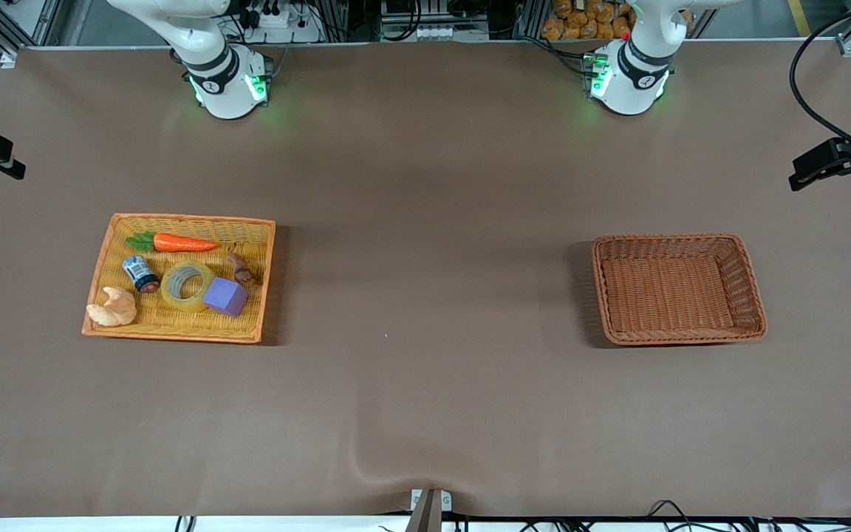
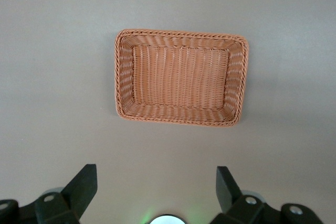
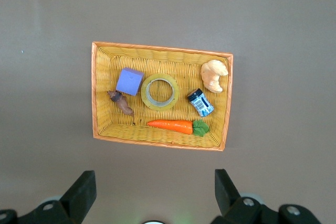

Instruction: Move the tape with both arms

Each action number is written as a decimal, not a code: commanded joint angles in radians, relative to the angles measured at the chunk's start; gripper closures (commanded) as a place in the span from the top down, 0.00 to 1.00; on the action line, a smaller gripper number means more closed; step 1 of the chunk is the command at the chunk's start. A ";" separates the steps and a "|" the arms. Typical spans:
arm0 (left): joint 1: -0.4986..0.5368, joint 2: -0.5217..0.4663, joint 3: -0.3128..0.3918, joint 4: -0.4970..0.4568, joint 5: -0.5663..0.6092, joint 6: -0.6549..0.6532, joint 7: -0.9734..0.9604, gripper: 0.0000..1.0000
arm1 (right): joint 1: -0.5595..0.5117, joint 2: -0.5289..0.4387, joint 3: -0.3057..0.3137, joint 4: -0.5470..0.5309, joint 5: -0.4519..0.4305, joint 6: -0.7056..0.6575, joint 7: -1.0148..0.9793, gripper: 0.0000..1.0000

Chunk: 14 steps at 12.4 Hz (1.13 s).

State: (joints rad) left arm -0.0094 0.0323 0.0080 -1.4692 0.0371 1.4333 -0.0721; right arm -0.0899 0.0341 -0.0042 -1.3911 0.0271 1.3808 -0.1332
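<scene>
You see the tape (image 1: 187,284) mid-tray (image 1: 261,284), touching the cube (image 1: 225,297); the basket (image 1: 752,290) sits toward the left arm's table end.

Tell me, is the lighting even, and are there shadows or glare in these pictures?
Front view: soft even light, green glow at both arm bases, a faint shadow beside the brown basket and a ripple in the table cover. Right wrist view: yellow tray sharp, no glare on the tape. Left wrist view: evenly lit.

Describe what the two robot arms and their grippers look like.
Both arms are glossy white with black joint bands and green lights at the bases: the left arm and the right arm. The left gripper and right gripper have black wedge-shaped fingers on black bodies with silver screws.
</scene>
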 commanded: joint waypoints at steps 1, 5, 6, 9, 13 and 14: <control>0.002 -0.002 0.000 0.001 -0.009 0.004 0.006 1.00 | 0.001 0.004 0.003 0.015 0.008 -0.008 0.018 1.00; 0.006 -0.002 0.000 0.000 -0.017 0.004 0.015 1.00 | -0.002 0.001 0.003 0.014 0.011 -0.014 0.007 1.00; 0.006 0.000 0.000 0.000 -0.022 0.004 0.018 1.00 | -0.002 0.001 0.003 0.014 0.010 -0.014 0.007 1.00; 0.009 0.000 0.001 -0.005 -0.051 0.004 0.015 1.00 | -0.001 -0.002 0.004 0.015 0.013 -0.060 0.012 1.00; 0.005 0.001 0.001 0.001 -0.042 0.004 0.017 1.00 | 0.001 -0.002 0.006 0.015 0.013 -0.059 0.014 1.00; 0.002 0.001 0.001 0.001 -0.040 0.004 0.018 1.00 | 0.009 -0.002 0.007 0.015 0.014 -0.059 0.015 1.00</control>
State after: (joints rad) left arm -0.0067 0.0353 0.0083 -1.4717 0.0063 1.4338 -0.0721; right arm -0.0894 0.0338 -0.0021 -1.3910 0.0273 1.3394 -0.1331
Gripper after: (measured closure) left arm 0.000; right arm 0.000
